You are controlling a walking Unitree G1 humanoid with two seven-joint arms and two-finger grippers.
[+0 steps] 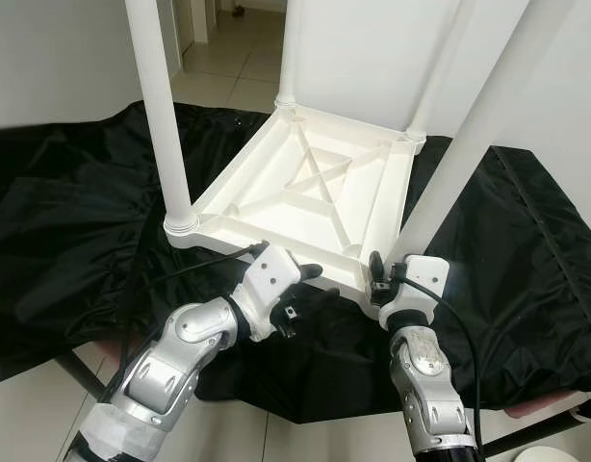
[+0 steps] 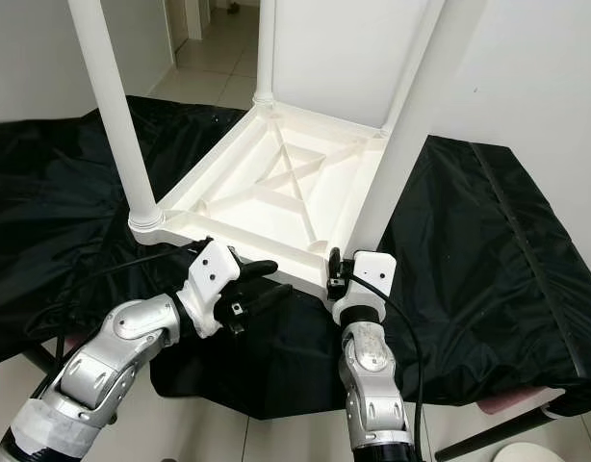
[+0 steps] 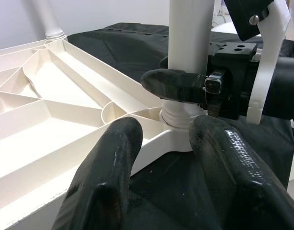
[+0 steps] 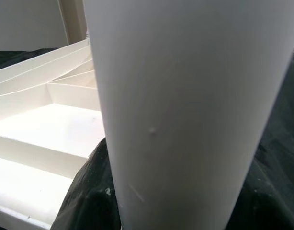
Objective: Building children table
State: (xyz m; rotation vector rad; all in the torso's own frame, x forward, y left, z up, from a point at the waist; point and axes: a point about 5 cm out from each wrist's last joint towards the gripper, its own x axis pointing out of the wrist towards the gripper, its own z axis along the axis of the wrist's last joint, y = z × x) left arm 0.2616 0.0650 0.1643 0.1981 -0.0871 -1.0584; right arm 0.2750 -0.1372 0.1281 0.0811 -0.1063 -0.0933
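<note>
1. As I read it, the upturned tabletop point(image 1: 305, 192) lies on black cloth point(image 1: 64, 250); the near-right leg point(image 1: 469, 144) stands upright in its corner socket.
2. Right pincer point(image 3: 185, 86) pinches that leg's base; left pincer point(image 1: 300, 289), spread, sits just beside it.

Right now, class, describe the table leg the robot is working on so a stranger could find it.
On the black cloth lies an upturned white plastic tabletop with four white legs. It is the leg at the near right corner, the one with the right gripper at its base.
</note>
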